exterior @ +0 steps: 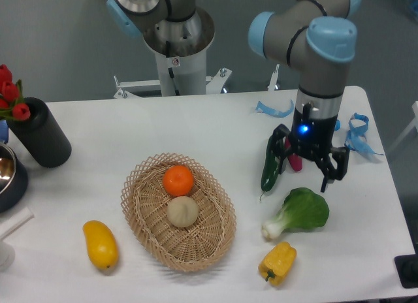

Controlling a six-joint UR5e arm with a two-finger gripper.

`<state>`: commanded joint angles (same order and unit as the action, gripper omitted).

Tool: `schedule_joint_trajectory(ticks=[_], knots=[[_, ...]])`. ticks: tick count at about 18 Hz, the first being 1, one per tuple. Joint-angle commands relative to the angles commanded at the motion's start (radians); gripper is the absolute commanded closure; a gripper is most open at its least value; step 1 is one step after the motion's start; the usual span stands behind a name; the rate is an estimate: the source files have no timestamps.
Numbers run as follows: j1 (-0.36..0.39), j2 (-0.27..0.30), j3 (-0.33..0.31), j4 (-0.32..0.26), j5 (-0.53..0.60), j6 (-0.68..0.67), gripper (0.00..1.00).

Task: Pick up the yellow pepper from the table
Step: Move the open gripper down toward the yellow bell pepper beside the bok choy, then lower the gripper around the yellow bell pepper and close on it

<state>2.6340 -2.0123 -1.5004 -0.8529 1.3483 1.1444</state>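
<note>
A white table (196, 127) is seen from a fixed camera above its front edge, with one robot arm reaching in from the far right. The gripper (302, 174) hangs with its two dark fingers spread apart and nothing held between them. It is poised over the right side of the table, partly covering a dark green cucumber (269, 166) and a small purple vegetable (295, 162). The yellow pepper (277, 262), glossy and lobed, lies near the front edge of the table, towards the right. It sits well apart from the jaws, nearer the camera and slightly to the left in the view, with a leafy bok choy (300, 213) lying between the two. A wicker basket (140, 215) holding an orange and a pale round fruit stands left of the pepper, and a smooth yellow mango-like fruit (100, 245) lies further left. The approach appears to be the step in hand. It is best done by carrying the open jaws over the bok choy without brushing it, centring them above the pepper's body, and only then descending, with the fingers set across the narrower width so the slick skin is less likely to slip.
</note>
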Motion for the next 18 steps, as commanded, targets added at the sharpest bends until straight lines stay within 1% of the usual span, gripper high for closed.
schedule_joint_trajectory(ticks=[3, 5, 7, 12, 14, 18], knots=[[-0.017, -0.061, 0.032, 0.006, -0.001, -0.034, 0.0], [-0.037, -0.112, 0.06, 0.006, -0.002, -0.041, 0.0], [-0.048, -0.147, 0.075, 0.006, -0.003, -0.046, 0.0], [-0.049, -0.19, 0.092, 0.008, -0.005, -0.041, 0.0], [-0.049, -0.221, 0.121, 0.008, -0.003, -0.037, 0.0], [-0.049, -0.239, 0.124, 0.009, -0.002, 0.004, 0.0]])
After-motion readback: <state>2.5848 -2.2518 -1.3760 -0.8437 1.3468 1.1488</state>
